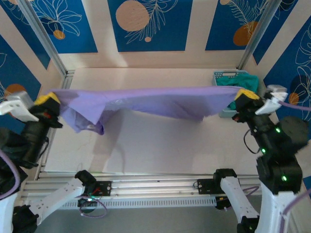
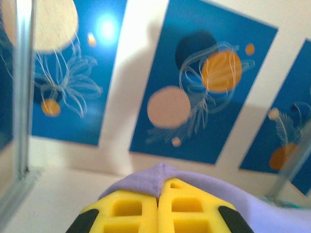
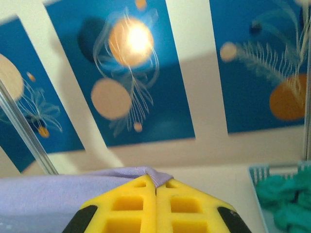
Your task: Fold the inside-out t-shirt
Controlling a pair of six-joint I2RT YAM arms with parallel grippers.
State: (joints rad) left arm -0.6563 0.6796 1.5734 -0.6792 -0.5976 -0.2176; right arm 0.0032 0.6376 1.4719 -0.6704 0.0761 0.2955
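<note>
L tool (image 1: 47, 99) – clamped on t-shirt (image 1: 160, 103) edge | R tool (image 1: 247, 94) – same | t-shirt stretched btwn, mid sagging

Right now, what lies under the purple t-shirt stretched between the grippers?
Under the t-shirt, bare table and the shirt's shadow are visible. The strip of table directly behind the hanging cloth is covered, as is part of the basket near its right end.

I'm working in a robot test cell, a lab rig rather than a home — aluminium frame posts (image 1: 42, 36) fence in a bare pale table (image 1: 160, 145), printed blue panels (image 1: 165, 34) stand as backdrop walls, and the arm bases (image 1: 226, 182) are bolted onto a slotted metal rail (image 1: 155, 187).
</note>
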